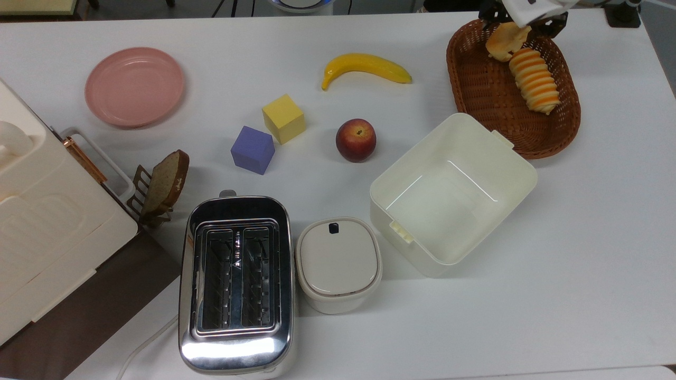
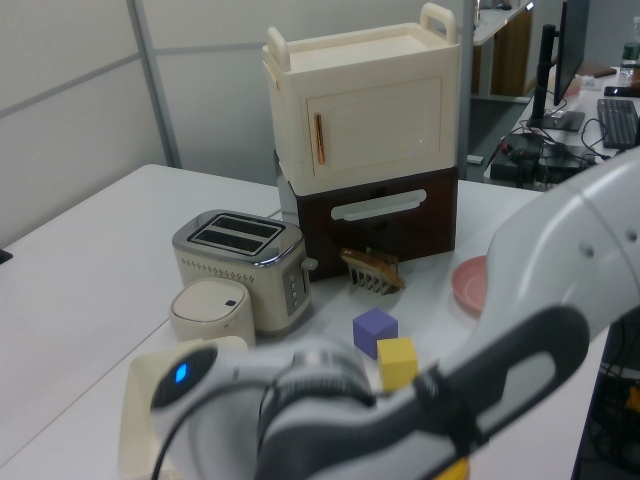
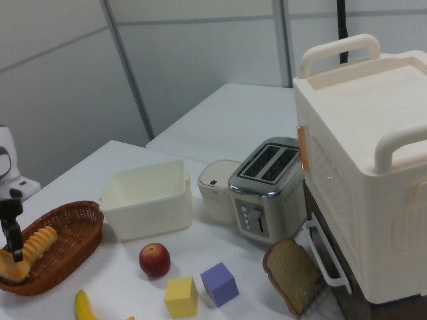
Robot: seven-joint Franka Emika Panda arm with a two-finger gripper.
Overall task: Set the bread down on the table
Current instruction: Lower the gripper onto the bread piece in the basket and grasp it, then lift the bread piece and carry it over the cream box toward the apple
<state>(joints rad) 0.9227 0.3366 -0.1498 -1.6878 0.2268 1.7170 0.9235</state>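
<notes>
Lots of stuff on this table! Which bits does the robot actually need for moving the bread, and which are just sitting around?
Needed:
bread, lying in the basket
table
gripper, at the bread

Just sitting around:
striped roll
banana
apple
yellow block
purple block
pink plate
toaster
open box

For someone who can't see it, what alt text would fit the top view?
A gripper reaches the bread in a wicker basket beside a striped roll. The white table also holds a banana, apple, two cubes, pink plate, tub and toaster.
</notes>
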